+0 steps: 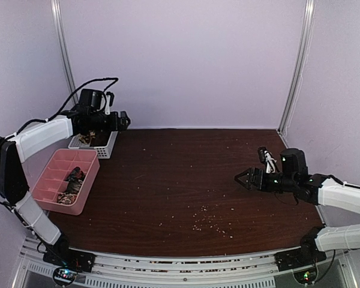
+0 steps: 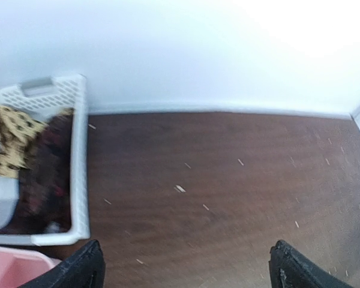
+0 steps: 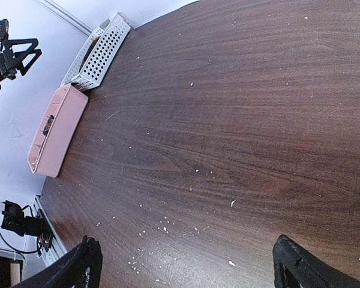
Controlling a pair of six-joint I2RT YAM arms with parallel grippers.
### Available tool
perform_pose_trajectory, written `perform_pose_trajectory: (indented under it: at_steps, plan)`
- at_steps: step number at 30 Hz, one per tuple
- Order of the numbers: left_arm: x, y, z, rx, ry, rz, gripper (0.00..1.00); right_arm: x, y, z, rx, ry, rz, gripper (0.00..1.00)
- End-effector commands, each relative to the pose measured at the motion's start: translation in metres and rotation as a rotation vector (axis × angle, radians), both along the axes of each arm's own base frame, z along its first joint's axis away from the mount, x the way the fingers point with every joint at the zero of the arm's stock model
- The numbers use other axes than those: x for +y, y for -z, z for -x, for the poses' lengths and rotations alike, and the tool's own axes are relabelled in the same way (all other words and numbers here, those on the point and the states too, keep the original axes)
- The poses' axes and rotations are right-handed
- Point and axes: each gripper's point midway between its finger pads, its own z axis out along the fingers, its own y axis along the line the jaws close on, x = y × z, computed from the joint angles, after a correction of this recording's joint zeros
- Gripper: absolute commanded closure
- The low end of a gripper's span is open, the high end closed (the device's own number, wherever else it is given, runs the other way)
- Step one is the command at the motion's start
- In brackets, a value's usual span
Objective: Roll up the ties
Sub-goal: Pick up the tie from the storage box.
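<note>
Ties (image 2: 45, 174) heaped in white basket (image 2: 79, 150), just left of and ahead of left jaws; those stand spread wide, holding nothing. Pink tray (image 1: 48, 171) hugs the left edge behind them. Bare dark surface (image 1: 186, 174) lies open between both jaws. Right jaws released, empty, near the right edge.

Lab robot cell: white panels (image 1: 186, 60), metal frame (image 1: 300, 66).

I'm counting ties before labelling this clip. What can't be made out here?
Left wrist view: ties lie heaped in the white basket; the frame's left edge cuts them, so no count.
Top view: the left arm covers most of that basket; dark things in the pink tray are too small to identify.
Right wrist view: the tray's wall hides most contents.
</note>
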Motion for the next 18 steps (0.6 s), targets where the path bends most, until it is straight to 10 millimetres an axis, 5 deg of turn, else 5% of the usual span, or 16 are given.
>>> perform_pose_trajectory:
  at_steps: [1,11,18]
  plan:
    - [0.047,0.002,-0.032,0.028,-0.073,-0.027,0.02,0.007,-0.006,0.001,-0.006,-0.044,-0.031,0.01]
    - [0.133,0.043,-0.088,0.146,-0.217,-0.028,0.11,0.008,-0.002,0.006,0.009,-0.059,-0.033,0.0]
    - [0.149,0.091,-0.113,0.242,-0.205,-0.028,0.18,0.009,0.001,0.006,0.027,-0.066,-0.04,0.0]
